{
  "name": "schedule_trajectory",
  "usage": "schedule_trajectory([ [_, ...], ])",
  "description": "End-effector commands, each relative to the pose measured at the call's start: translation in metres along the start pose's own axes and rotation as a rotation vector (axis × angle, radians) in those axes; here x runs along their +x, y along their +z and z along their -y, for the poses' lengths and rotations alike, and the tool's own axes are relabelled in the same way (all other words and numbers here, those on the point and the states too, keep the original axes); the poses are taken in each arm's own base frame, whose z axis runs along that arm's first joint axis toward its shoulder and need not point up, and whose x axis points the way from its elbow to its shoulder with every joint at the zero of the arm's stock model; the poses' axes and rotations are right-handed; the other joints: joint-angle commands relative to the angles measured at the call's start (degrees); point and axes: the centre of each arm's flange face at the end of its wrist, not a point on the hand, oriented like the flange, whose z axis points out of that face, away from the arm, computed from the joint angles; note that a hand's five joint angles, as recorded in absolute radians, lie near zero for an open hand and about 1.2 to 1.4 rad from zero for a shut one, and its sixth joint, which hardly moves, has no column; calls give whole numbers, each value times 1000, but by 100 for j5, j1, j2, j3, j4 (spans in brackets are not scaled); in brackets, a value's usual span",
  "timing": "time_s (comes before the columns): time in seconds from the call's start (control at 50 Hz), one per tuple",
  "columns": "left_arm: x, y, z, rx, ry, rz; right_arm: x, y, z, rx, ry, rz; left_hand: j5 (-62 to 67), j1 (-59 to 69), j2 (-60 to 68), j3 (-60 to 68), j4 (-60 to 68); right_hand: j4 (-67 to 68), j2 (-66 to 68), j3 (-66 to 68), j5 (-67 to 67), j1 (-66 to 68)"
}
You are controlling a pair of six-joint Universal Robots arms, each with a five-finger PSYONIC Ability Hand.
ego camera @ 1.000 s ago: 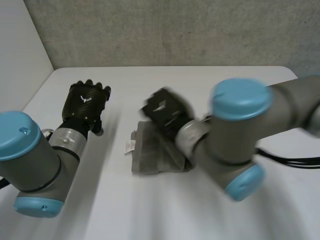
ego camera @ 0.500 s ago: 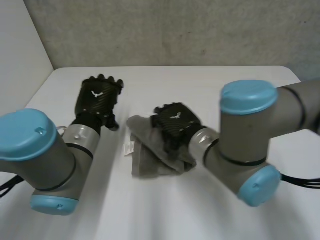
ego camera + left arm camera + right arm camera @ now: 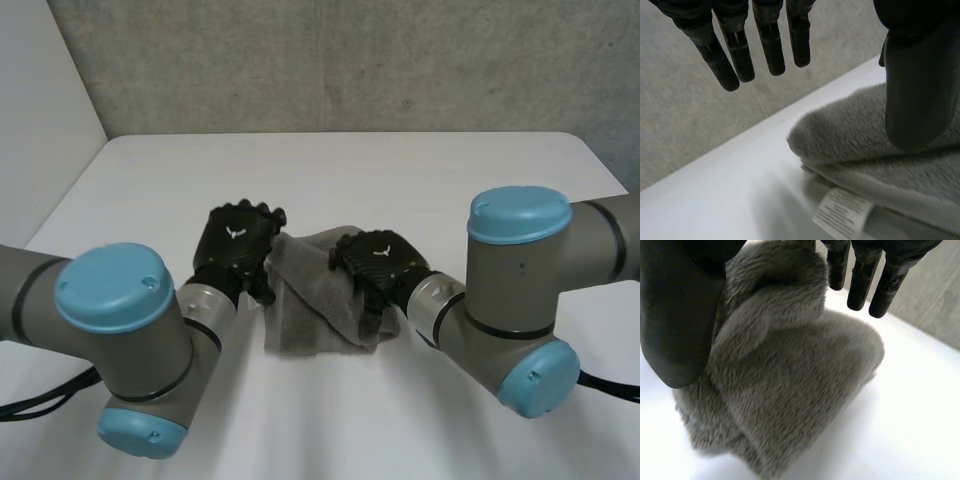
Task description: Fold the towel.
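2 robot hands meet over a grey towel [image 3: 318, 310] in the head view. The towel lies near the middle of the white surface [image 3: 420, 175], partly folded, with 1 thick layer running slantwise across the flatter layer beneath. The left robot hand [image 3: 236, 243] is at the towel's far left corner, its back turned up. The right robot hand [image 3: 380, 262] sits on the right part of the slanted layer, and its arm [image 3: 520, 280] reaches in from the right.

From the left wrist, the left robot hand is open. Its fingers [image 3: 740, 57] hang straight and spread, clear of the cloth, with the far edge of the surface and a grey wall [image 3: 685, 115] behind them. Its thumb [image 3: 916, 85] stands in front of the towel's rounded corner; I cannot tell whether it touches the pile. 1 white label [image 3: 842, 214] pokes out at the towel's edge near the thumb.

From the right wrist, the right robot hand grips the towel. A bunched fold rises between the thumb [image 3: 680, 315] and the straight fingers [image 3: 860, 282], with the thumb against 1 side of the fold and the fingers at the other. Below the hand the cloth forms a rounded hump that reaches the surface.
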Motion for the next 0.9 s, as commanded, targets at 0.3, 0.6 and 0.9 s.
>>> schedule_trajectory([
  [0.3,-14,-3,15,40,-16,36,41,-46,72,204,-26,-145,-1321,-273,-224,-266,-269,-431,-407,-344,-341,-67],
  [0.6,-6,21,40,95,-203,-1,41,7,0,9,108,-109,-1237,-189,-140,-182,-185,-431,-407,-344,-341,-67],
  [0.9,9,30,17,-80,-267,-36,-45,-9,-22,-24,71,126,-1287,-239,-191,-232,-236,-431,-407,-344,-341,-67],
])
